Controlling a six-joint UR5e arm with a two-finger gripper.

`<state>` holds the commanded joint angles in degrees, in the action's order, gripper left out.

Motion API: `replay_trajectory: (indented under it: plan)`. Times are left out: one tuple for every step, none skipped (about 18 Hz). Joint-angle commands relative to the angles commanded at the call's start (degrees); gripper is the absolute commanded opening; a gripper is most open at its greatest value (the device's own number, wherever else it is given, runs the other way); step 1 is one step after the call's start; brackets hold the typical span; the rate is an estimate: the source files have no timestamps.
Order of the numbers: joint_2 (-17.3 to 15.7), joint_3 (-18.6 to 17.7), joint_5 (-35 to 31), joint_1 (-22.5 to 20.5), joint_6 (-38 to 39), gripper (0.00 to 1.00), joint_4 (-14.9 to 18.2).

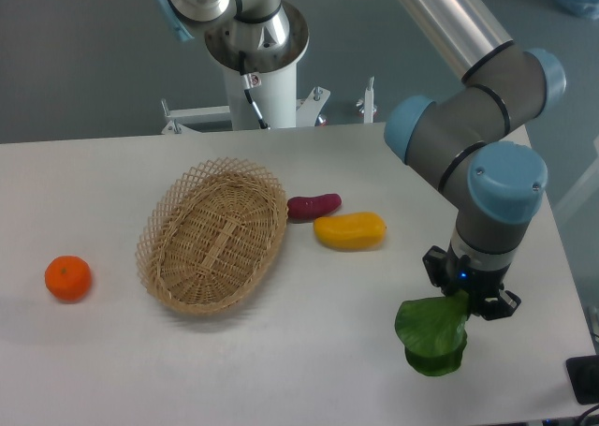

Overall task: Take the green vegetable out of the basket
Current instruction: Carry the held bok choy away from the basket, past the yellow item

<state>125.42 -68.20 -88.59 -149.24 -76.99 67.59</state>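
The green vegetable [431,337], a toy bok choy with broad bright-green leaves, hangs at the right front of the table, outside the basket. My gripper [465,306] points down and is shut on its upper end; the fingertips and the stalk are hidden by the leaves and the wrist. The lower leaves are at or just above the tabletop; I cannot tell which. The tan wicker basket [173,227] lies at the left centre of the table and holds nothing.
A dark-red oblong vegetable [314,205] and a yellow oblong fruit [350,230] lie just right of the basket. An orange [67,278] sits at the far left. The arm's base [257,70] stands behind the table. The table's right edge is near the gripper.
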Motion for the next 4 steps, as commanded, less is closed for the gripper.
replay_trajectory:
  plan:
    - [0.00,0.00,0.00,0.00,0.00,0.19,-0.09]
    - [0.00,0.00,0.09,0.00,0.00,0.19,-0.09]
    - [0.00,0.00,0.18,0.00,0.00,0.19,-0.09]
    - [0.00,0.00,0.09,0.00,0.00,0.19,-0.09]
